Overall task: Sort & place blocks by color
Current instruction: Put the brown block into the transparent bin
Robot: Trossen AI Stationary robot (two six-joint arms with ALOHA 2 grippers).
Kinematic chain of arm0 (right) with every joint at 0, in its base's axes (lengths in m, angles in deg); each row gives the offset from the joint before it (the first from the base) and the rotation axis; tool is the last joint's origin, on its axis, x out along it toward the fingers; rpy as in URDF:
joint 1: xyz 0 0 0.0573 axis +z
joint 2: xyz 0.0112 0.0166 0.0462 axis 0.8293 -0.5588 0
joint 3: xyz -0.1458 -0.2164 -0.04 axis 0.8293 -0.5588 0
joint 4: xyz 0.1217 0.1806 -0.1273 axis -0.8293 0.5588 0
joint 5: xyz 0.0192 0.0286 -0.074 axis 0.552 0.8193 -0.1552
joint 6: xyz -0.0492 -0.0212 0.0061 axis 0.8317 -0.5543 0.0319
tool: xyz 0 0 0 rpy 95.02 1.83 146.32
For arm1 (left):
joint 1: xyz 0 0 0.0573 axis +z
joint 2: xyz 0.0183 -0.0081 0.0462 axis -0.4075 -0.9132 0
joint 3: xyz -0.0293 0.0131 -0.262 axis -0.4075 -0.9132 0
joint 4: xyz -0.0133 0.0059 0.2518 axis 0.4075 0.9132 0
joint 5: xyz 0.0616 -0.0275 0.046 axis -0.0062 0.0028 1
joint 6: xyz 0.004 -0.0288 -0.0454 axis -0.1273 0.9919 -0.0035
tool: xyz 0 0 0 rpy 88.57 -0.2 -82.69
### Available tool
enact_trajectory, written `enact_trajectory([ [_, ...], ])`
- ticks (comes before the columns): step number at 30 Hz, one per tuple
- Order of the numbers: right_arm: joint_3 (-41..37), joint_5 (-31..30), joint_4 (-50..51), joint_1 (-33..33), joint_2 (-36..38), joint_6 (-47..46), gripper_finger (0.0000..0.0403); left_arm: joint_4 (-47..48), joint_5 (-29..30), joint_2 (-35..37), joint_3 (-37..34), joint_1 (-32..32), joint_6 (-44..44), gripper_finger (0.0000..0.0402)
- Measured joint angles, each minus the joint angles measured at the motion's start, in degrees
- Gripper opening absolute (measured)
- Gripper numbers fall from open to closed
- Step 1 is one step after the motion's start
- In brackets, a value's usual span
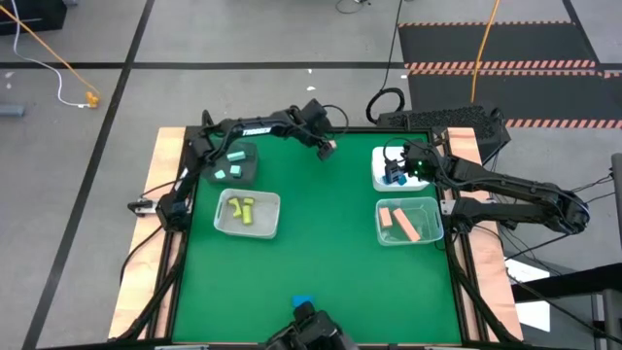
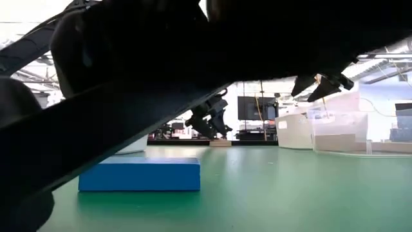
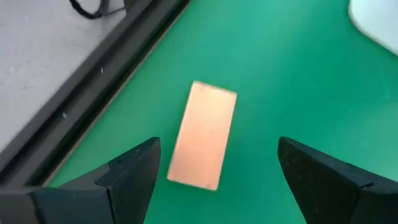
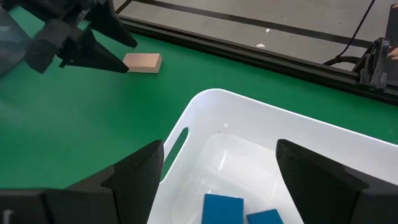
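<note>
Blue and alone, a block [image 2: 139, 175] lies closest to the low camera at the near edge of the green tabletop [image 1: 321, 253], not yet sorted. Far across the mat, a tan-orange bar [image 3: 203, 135] rests flat by the back rail, framed between the spread fingers of the left gripper [image 1: 327, 148] — released, touching nothing, poised just above it. Judging by that pose, the step in hand is the pick-up of this bar; the next move calls for a straight descent so the fingers bracket its narrow sides, then a squeeze and a carry to the clear bin [image 1: 409, 222] on the right, where two bars of the same color already lie. Over the white bin [image 4: 236, 155], which holds blue blocks [image 4: 224, 206], the right gripper [image 1: 395, 173] hangs with its fingers apart — empty as well. Mint pieces sit in the dark grey bin [image 1: 231, 163], yellow-green ones in the other clear bin [image 1: 247, 214].
</note>
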State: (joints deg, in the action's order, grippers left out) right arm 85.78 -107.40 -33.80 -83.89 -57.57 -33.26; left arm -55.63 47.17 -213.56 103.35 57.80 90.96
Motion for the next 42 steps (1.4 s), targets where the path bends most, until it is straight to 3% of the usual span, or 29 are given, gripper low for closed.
enact_trajectory([
  [6,0.0,-0.01,0.01,0.0,0.0,0.0,0.0302,1.38,-1.43,0.02,0.07,0.02,-3.92,0.0321],
  [16,0.0,-0.02,0.0,0.0,0.0,0.0,0.0302,6.46,-1.46,0.11,0.09,-0.56,-21.78,0.0253],
  [20,0.0,-0.02,0.0,0.0,0.0,0.0,0.0302,6.85,1.87,-0.05,0.09,-1.55,-26.06,0.0247],
  [23,0.0,-0.02,0.02,0.0,0.0,0.02,0.0302,6.63,5.0,-0.2,0.11,-2.35,-26.99,0.0246],
  [30,0.0,-0.02,0.02,0.0,0.0,0.0,0.0302,7.49,5.38,-0.54,0.04,-2.29,-27.27,0.0243],
  [42,0.0,-0.04,0.02,0.0,-0.02,0.0,0.0302,8.13,5.83,-0.61,-0.02,-3.58,-24.51,0.0141],
])
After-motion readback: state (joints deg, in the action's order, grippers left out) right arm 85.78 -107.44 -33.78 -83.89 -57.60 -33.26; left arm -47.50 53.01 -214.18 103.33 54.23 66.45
